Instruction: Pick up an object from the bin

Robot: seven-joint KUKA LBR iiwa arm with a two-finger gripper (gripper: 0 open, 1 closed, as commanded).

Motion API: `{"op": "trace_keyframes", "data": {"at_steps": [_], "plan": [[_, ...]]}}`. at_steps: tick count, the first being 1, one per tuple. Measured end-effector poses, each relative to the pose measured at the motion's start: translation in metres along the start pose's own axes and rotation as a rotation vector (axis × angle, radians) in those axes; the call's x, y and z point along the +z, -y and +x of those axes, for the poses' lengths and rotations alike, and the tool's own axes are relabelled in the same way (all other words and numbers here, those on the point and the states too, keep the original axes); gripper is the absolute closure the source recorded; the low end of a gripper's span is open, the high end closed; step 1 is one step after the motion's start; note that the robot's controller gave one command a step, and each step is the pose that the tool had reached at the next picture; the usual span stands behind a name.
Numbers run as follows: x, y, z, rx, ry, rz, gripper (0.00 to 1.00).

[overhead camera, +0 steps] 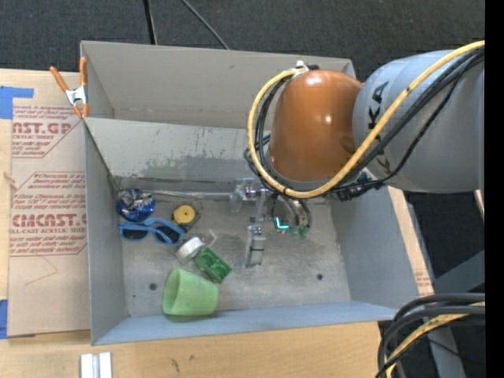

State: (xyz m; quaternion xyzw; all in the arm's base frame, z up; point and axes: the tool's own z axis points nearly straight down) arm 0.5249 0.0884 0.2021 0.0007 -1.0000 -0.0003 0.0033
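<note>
One grey metal bin occupies the middle of the camera view. The arm comes in over the bin's right wall, with an orange cover at its wrist. The gripper hangs below that cover over bare bin floor near the centre. Whether it is apart or together cannot be told from this angle.

Six loose things are noted, all to the view's left of the gripper.
- Largest is a green cup on its side, left of the gripper and nearer the front wall.
- Blue sunglasses lie well to the left.
- A small blue-and-white object, kind unclear, lies farthest left, just behind the sunglasses.
- A green block is the nearest thing, just beside the gripper at its lower left.
- A white cap lies against the block's far side.
- A yellow disc sits left of the gripper and slightly behind it.
</note>
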Motion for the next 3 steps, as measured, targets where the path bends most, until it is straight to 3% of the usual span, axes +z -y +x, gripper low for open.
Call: {"op": "trace_keyframes", "data": {"at_steps": [1,2,3], "plan": [[0.134,-0.033,0.008,-0.13,0.007,0.001,0.0],[0.132,-0.032,0.008,-0.128,0.007,0.0,1.0],[-0.037,-0.011,0.029,-0.064,0.015,-0.001,1.0]]}}
